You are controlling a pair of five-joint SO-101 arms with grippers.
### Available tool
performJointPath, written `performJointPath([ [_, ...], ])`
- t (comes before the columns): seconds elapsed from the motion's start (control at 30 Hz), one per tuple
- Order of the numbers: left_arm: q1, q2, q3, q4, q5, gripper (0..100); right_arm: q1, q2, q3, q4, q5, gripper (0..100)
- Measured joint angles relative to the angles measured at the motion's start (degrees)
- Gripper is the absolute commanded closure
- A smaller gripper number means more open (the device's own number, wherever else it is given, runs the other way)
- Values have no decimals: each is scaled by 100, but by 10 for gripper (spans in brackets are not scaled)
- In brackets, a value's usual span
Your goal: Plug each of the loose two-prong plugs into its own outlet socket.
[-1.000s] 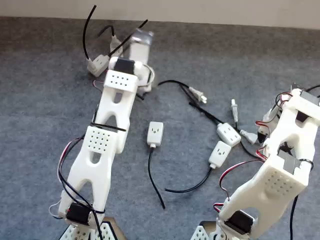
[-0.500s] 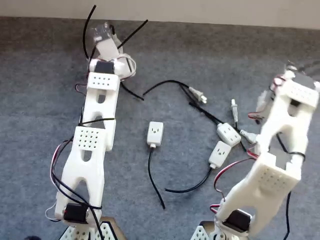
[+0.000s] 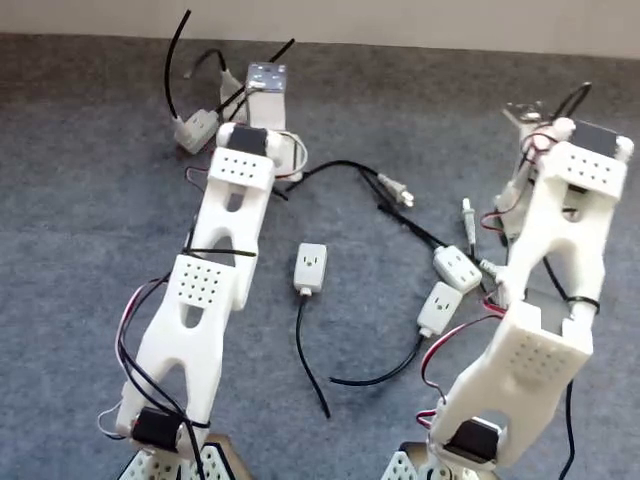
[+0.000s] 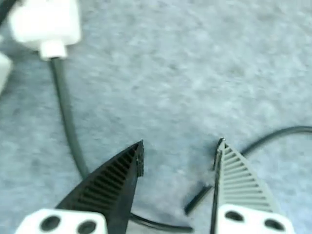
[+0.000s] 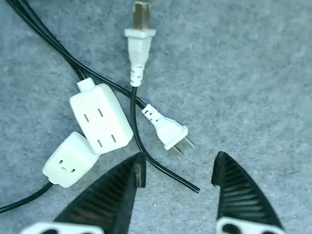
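My left gripper (image 4: 179,155) is open over bare carpet, with a white outlet socket (image 4: 46,22) on a black cord a little ahead of it. In the high view that gripper (image 3: 262,80) is just left of the middle, beside the socket (image 3: 197,128). My right gripper (image 5: 179,165) is open just short of a white two-prong plug (image 5: 168,130). A second plug (image 5: 139,34) lies farther off, and two white sockets (image 5: 101,117) (image 5: 69,160) lie side by side. The high view also shows a plug (image 3: 397,190) and a socket (image 3: 310,266) mid-table.
Black cords (image 3: 345,380) loop across the grey carpet (image 3: 90,250) between the arms and cross under the right-hand sockets (image 3: 456,265). The end of a black cord (image 4: 197,199) lies between the left fingers. The table's far edge meets a pale wall (image 3: 400,20).
The left arm swung left, then back right, and ended near the left-hand socket. The right arm stretched away, over the plugs.
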Motion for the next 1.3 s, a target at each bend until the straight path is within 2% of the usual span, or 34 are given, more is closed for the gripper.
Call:
performJointPath([
  [0.2,457,-9,-9,18,0,748,308,-334,0,0,53,775],
  [0.37,615,-9,-9,35,457,745,457,-369,0,18,70,775],
  [0.7,677,-105,-26,844,571,748,527,-378,413,18,70,775],
  [0.8,554,-105,-62,905,651,748,360,-378,457,18,70,775],
  [0.93,114,-79,-352,1073,1468,748,-167,-378,484,-88,70,775],
  [1.0,-220,-79,-413,1143,1829,748,-352,-378,492,-598,132,775],
  [1.1,-791,-79,-413,1081,2048,748,-484,-378,738,-1451,721,775],
  [1.2,-1275,-53,-413,774,2119,748,-668,-378,1327,-2004,1855,775],
  [1.3,-1451,97,-492,519,2127,748,-835,-378,1987,-2567,2901,775],
])
